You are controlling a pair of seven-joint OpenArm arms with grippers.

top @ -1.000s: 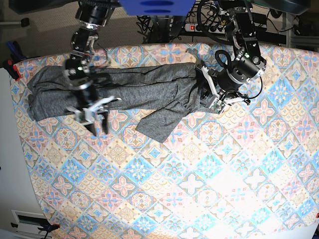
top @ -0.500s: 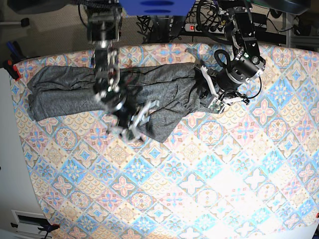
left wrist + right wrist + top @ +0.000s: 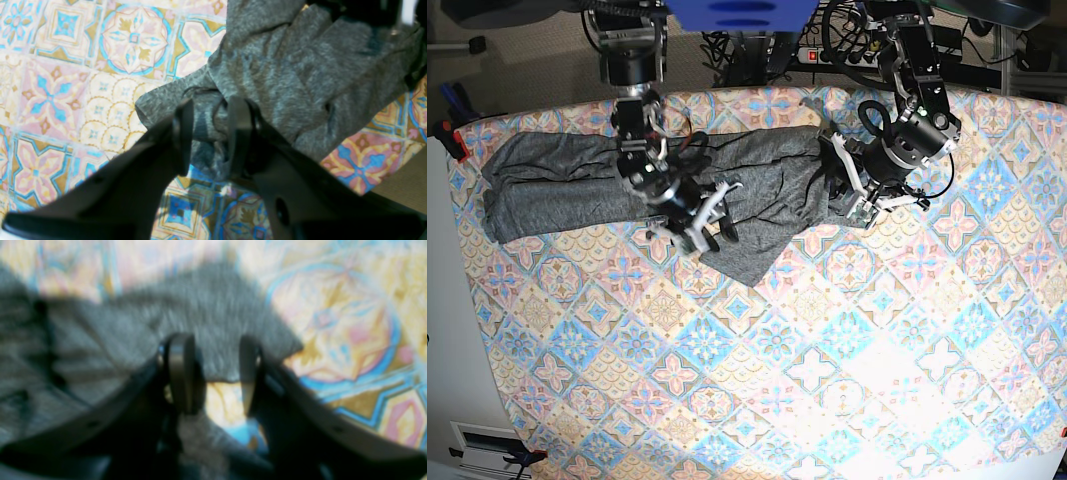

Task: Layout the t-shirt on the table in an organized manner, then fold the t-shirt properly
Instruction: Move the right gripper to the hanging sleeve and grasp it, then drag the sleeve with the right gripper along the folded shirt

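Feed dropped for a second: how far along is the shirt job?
Early. Nothing is folded: the t-shirt lies bunched in a long strip on the table. In hand: the left gripper is empty, above one end; the right gripper, jaws apart, is at a loose flap. Left: spreading flat, then folding.

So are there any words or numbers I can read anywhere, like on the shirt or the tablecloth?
None can be read.
The t-shirt is plain grey, with no print.
The table cloth shows only flower tile patterns.
The gear behind the table is too small to read.
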